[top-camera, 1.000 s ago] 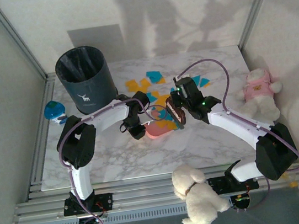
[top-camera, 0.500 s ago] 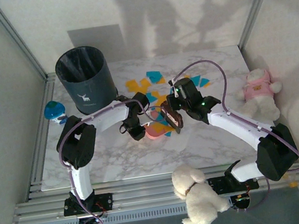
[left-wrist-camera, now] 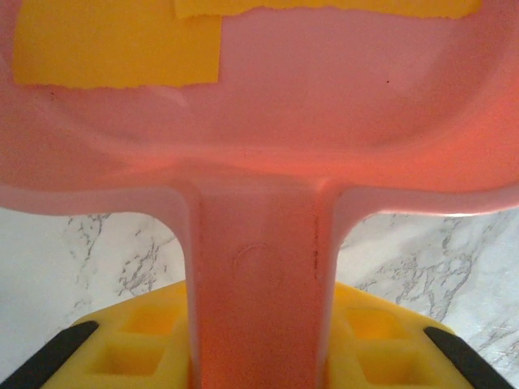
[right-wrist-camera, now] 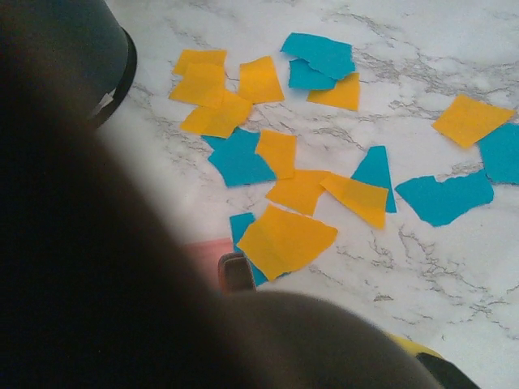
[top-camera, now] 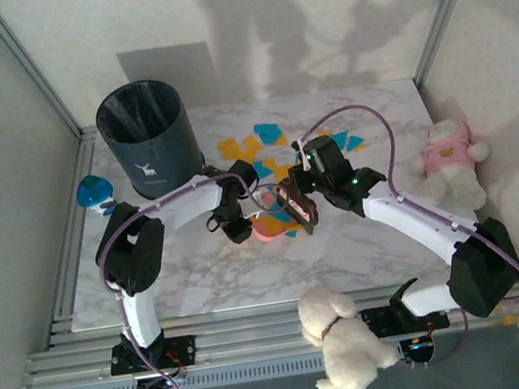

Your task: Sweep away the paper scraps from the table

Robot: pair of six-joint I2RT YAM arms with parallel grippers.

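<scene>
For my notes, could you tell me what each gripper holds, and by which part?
The left gripper holds the pink dustpan by its handle. The right gripper is shut on a dark brush-like tool; where it grips cannot be told.

Glossy plastic dustpan (left-wrist-camera: 259, 105), matt paper scraps (right-wrist-camera: 284, 239)

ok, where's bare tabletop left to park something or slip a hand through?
Bare: the near strip of the table between both arms, nearer than the pink dustpan; also the patch between the paper scraps and the pink plush. Crowded: the middle, where scraps, dustpan and brush meet, and the far-left corner by the bin.
</scene>
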